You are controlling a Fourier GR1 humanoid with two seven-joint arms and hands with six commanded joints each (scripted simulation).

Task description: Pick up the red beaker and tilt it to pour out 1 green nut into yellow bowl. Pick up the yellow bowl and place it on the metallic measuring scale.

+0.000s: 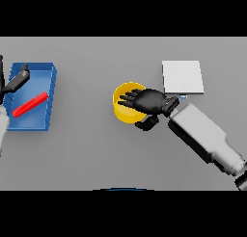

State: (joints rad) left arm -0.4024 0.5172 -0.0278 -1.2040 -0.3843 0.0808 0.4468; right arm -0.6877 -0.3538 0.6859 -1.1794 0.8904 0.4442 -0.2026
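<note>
The yellow bowl (124, 110) stands on the grey table near the middle. My right hand (150, 101) lies over its right side with straight fingers spread across the opening. Its thumb (147, 123) sits just outside the bowl's near wall. Behind the right arm, at the right rear, lies the metallic scale (182, 76), a flat pale square. The red beaker (30, 104) lies slanted in the blue tray (49, 84) at the far left. My left hand (18, 80) reaches over the tray's rear left corner, straight-fingered and clear of the beaker. No green nut shows.
The blue tray's raised walls enclose the beaker. My right forearm (205, 135) runs diagonally from the lower right corner toward the bowl, passing the scale's near edge.
</note>
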